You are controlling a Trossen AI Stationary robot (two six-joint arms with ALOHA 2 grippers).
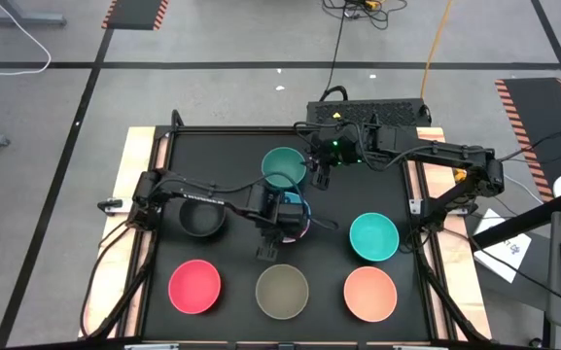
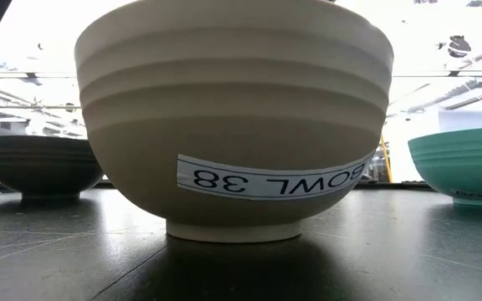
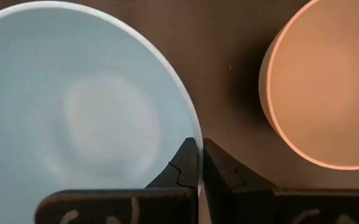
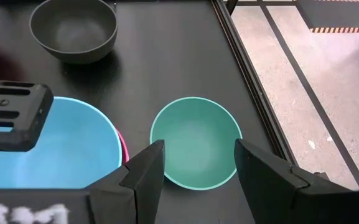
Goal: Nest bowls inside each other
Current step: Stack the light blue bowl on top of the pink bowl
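Note:
My left gripper (image 3: 200, 163) is shut on the light blue bowl (image 1: 302, 206) at the table's middle. That bowl sits over a magenta bowl (image 4: 122, 152), of which only a rim sliver shows. My right gripper (image 4: 198, 167) is open and hovers over the dark green bowl (image 4: 196, 142), with one finger on either side of it and clear of it. Standing upright on their bases are the black bowl (image 1: 202, 220), teal bowl (image 1: 373, 236), red-pink bowl (image 1: 194, 287), olive-grey bowl (image 1: 282, 291) and peach-orange bowl (image 1: 369, 294). No white bowl is in view. My left gripper pinches the light blue bowl's rim (image 3: 191, 134), one finger inside the bowl and one outside. The fingers come from above, pointing down. The bowl stays upright above the magenta bowl; whether it rests in it I cannot tell.
The black mat (image 1: 231, 156) has raised black metal side rails (image 1: 129, 194). A black box with cables (image 1: 368, 115) stands at the far edge. In the low view the olive-grey bowl (image 2: 232, 117) fills the foreground, with the black bowl (image 2: 40, 163) and the teal bowl (image 2: 466, 167) beside it.

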